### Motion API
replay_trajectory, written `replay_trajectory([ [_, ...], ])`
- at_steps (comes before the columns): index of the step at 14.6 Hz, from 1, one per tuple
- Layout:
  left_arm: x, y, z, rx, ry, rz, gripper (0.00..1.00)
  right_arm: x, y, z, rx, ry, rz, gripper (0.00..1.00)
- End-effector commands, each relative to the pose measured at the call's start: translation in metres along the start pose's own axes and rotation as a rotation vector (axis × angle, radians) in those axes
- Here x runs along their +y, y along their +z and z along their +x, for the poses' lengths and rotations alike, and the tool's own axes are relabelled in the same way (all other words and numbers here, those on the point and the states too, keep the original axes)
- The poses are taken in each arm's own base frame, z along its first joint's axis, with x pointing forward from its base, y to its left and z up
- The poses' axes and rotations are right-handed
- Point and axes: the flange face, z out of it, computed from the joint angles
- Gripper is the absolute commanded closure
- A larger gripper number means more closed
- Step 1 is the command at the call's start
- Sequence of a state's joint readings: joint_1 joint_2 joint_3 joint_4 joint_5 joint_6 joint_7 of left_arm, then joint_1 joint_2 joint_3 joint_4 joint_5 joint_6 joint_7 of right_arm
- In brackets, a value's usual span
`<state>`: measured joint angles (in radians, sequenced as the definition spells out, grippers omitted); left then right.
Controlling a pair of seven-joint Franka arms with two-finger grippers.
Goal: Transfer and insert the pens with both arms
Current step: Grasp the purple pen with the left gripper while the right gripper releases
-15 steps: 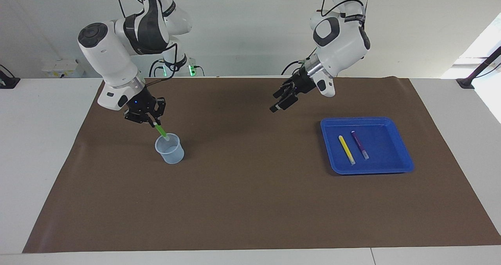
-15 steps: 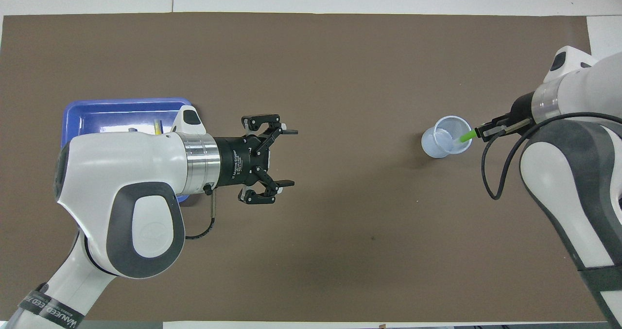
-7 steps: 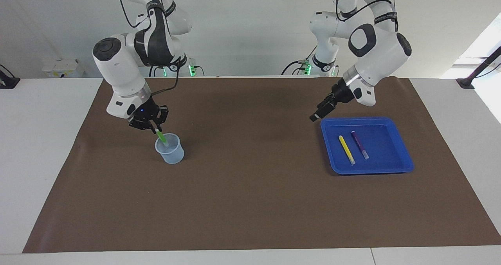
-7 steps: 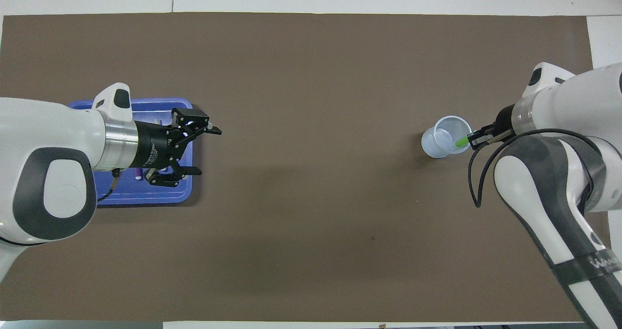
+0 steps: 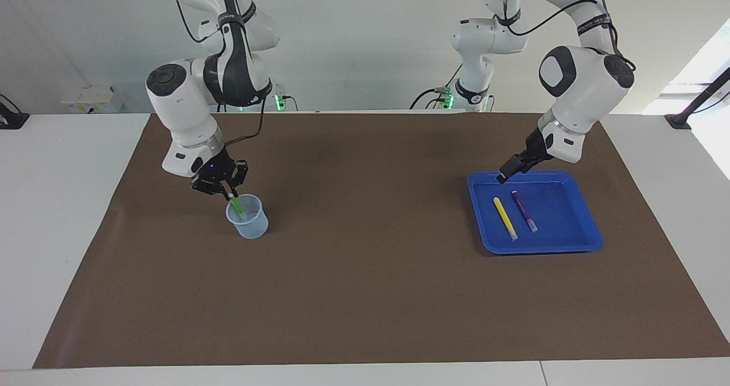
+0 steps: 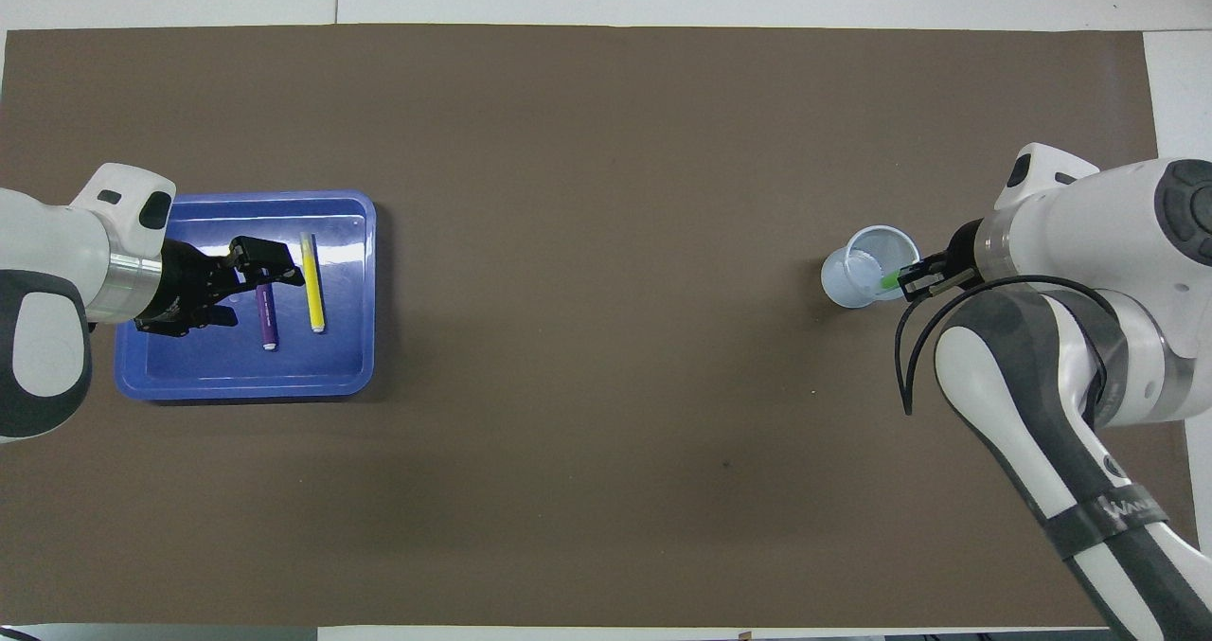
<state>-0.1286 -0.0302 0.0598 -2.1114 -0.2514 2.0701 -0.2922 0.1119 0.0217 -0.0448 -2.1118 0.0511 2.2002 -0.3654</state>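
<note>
You've got the right gripper point(image 5: 229, 193) clamped on the green pen point(image 5: 236, 206), holding it by the upper end w/ the shaft tilted and the lower end already inside the clear cup point(image 5: 247, 217). That tilt looks deliberate to me: gripping high leaves the length below free to go in past the rim, so the fingers needn't enter the cup. In the overhead view only a short bit of green point(image 6: 890, 281) shows between gripper point(image 6: 911, 279) and cup point(image 6: 866, 265), so the pen's partly in but not let go; I'd call this the insert step, nearly done for pen no. 1. Cup holds nothing else I can see, and it sits on the brown mat point(image 5: 365, 295) toward the right arm's end. Your left gripper point(image 5: 509, 171) hangs over the blue tray point(image 5: 593, 243), fingers apart and nothing in them, prob. lining up for the next pick. Tray's at the left arm's end, which is why that arm fetches and the other inserts. In it: yellow pen point(image 5: 505, 218) and purple pen point(image 5: 524, 210), lying flat side by side, near but not touching, pale ends pointing away from the robots. From above, the left gripper point(image 6: 248, 276) overlaps the purple pen point(image 6: 266, 315), w/ the yellow pen point(image 6: 311, 281) just beside it, but the facing view shows it well clear above both. Two pens left to move, so approx a third through by my read.
</note>
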Motion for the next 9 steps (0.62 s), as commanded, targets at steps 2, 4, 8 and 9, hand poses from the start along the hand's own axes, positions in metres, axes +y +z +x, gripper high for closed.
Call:
replay_trajectory([
  [2,-0.014,0.033,0.020,0.027,0.196,0.106,0.00,-0.003,0.007,-0.010,0.002,-0.018,-0.013,1.00],
  [4,-0.028,0.045,0.032,0.031,0.241,0.122,0.00,-0.003,0.011,-0.013,0.012,-0.015,-0.013,1.00],
  [8,-0.041,0.072,0.053,0.048,0.333,0.189,0.00,-0.003,0.013,-0.017,0.012,-0.009,-0.009,0.92],
  [9,-0.043,0.076,0.058,0.046,0.342,0.191,0.00,-0.003,0.013,-0.017,0.011,-0.009,-0.009,0.62],
])
